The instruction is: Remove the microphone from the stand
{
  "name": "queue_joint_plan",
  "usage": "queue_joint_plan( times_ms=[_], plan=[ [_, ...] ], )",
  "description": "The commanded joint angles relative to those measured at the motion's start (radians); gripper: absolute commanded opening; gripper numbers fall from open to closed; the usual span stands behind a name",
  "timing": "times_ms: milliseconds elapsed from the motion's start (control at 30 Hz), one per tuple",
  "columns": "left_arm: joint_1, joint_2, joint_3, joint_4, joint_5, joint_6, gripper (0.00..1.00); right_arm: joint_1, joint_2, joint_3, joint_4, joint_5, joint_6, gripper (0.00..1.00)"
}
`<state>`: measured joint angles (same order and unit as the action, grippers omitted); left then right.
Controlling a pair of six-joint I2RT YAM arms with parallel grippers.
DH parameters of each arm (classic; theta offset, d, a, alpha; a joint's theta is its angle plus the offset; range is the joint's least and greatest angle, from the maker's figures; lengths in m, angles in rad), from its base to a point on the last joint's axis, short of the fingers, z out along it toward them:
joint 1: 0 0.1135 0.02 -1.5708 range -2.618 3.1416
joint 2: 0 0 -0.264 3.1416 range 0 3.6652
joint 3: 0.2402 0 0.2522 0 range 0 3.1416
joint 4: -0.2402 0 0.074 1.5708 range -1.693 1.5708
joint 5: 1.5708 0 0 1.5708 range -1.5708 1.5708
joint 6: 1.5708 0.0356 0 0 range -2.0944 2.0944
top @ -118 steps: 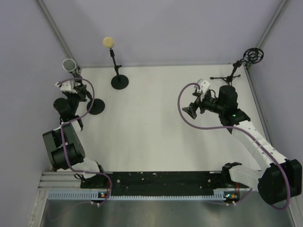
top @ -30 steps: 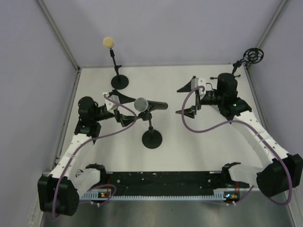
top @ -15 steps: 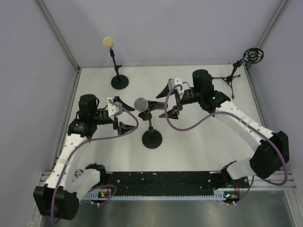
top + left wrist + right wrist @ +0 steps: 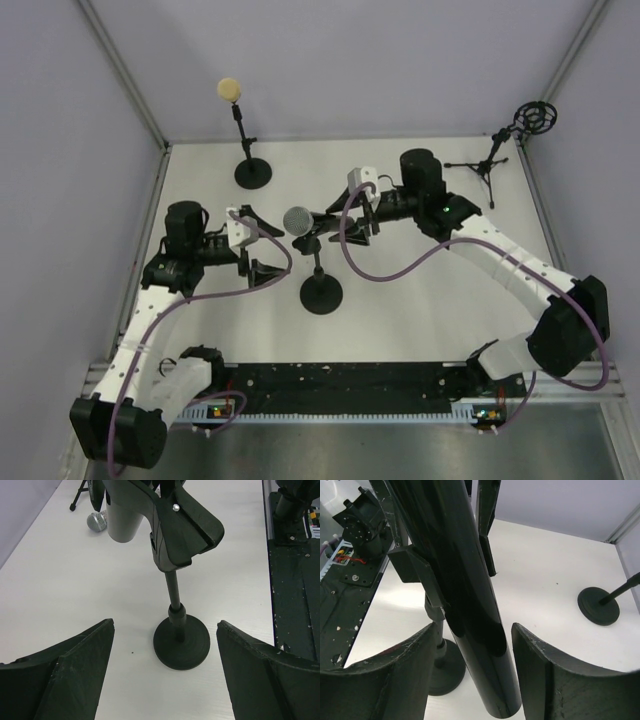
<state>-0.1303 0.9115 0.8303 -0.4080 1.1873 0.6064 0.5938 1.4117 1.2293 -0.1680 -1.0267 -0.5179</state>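
The microphone (image 4: 308, 220) sits in the clip (image 4: 180, 525) on top of the stand (image 4: 320, 294). Its dark handle lies between the two fingers (image 4: 555, 680) of the right gripper (image 4: 472, 630), which stand half wide with a thin gap on each side, so I think the grabbing step is in hand. Next those fingers need to squeeze the handle tight and pull it straight back out of the clip. The right arm reaches far across the table (image 4: 430, 300) with its hand level, and the left gripper (image 4: 165, 630) is held high and wide open, holding nothing, with the stand's pole just ahead of it.
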Motion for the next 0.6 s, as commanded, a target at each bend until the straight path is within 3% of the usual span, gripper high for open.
queue_joint_plan(
  times_ms=[0, 67, 267, 567],
  plan=[
    [0.006, -0.013, 0.001, 0.07, -0.034, -0.075, 0.88, 0.02, -0.005, -0.022, 0.106, 0.068, 0.064, 0.54],
    [0.006, -0.01, 0.009, 0.083, -0.058, -0.094, 0.88, 0.02, -0.026, -0.053, 0.156, 0.117, 0.096, 0.46],
    [0.006, -0.006, 0.036, 0.129, -0.132, -0.161, 0.87, 0.021, -0.088, -0.129, 0.261, 0.214, 0.162, 0.37],
    [0.006, 0.003, 0.176, 0.02, -0.134, -0.129, 0.87, 0.047, -0.166, -0.177, 0.328, 0.467, 0.232, 0.36]
  ],
)
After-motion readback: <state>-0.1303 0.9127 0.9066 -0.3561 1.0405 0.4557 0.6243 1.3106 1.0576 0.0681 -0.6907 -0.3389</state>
